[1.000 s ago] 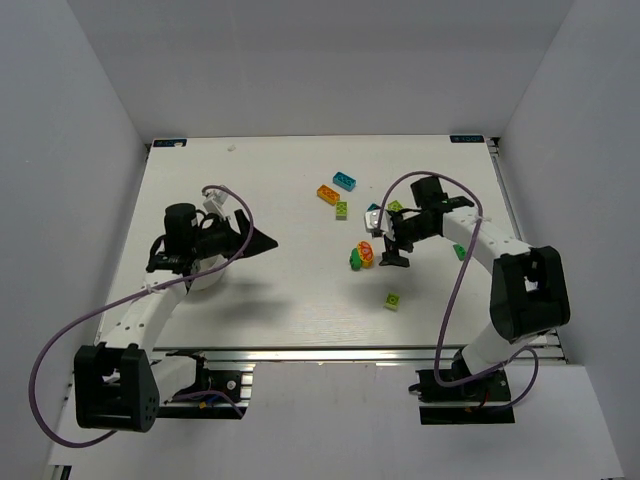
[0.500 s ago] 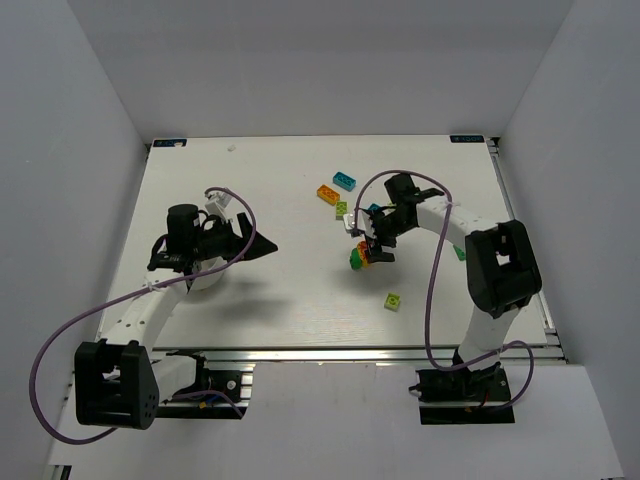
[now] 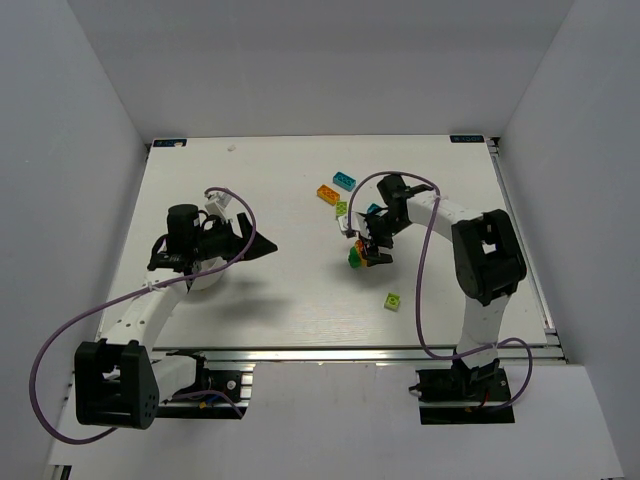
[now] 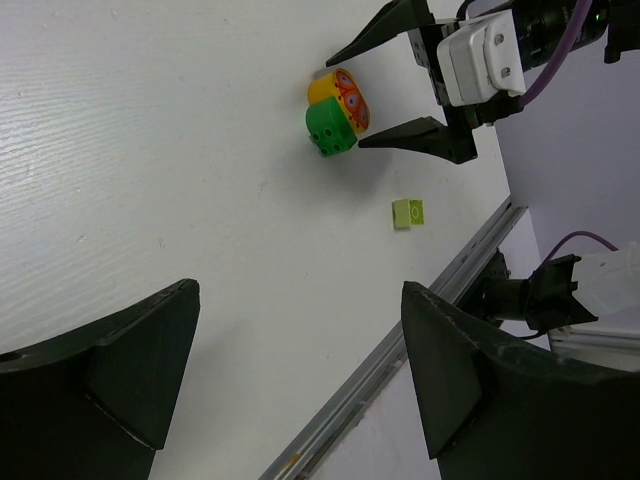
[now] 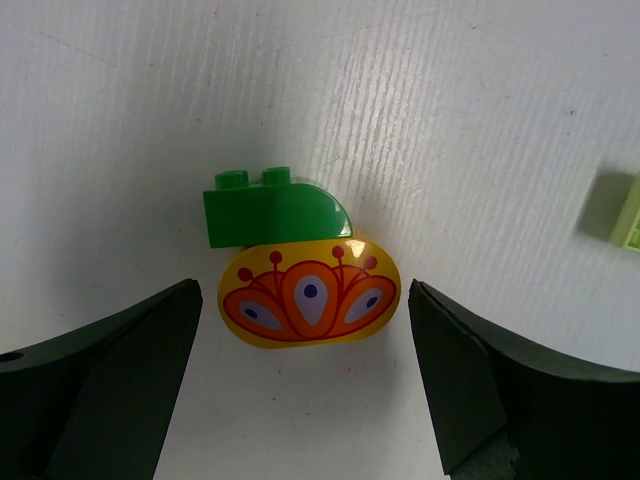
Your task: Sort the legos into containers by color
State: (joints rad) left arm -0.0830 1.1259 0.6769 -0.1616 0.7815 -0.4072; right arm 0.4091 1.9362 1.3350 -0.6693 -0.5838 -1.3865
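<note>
A yellow rounded piece with an orange pattern (image 5: pixel 310 290) sits joined to a green brick (image 5: pixel 275 205) on the table; the pair also shows in the top view (image 3: pixel 357 258) and in the left wrist view (image 4: pixel 335 105). My right gripper (image 3: pixel 368 250) is open and low, with a finger on each side of the yellow piece (image 5: pixel 306 292), not touching it. My left gripper (image 3: pixel 255 243) is open and empty above the table (image 4: pixel 300 288). The white bowl (image 3: pixel 207 281) is mostly hidden under the left arm.
Cyan (image 3: pixel 344 181), orange (image 3: pixel 328 194) and lime (image 3: pixel 342 209) bricks lie behind the right gripper, and another cyan one (image 3: pixel 374 209) beside the arm. A lime brick (image 3: pixel 393 300) lies near the front edge and shows in the left wrist view (image 4: pixel 408 212) (image 5: pixel 620 208).
My right gripper has moved left and down from beside the yellow and green pair until it straddles it. My left arm has barely moved.
</note>
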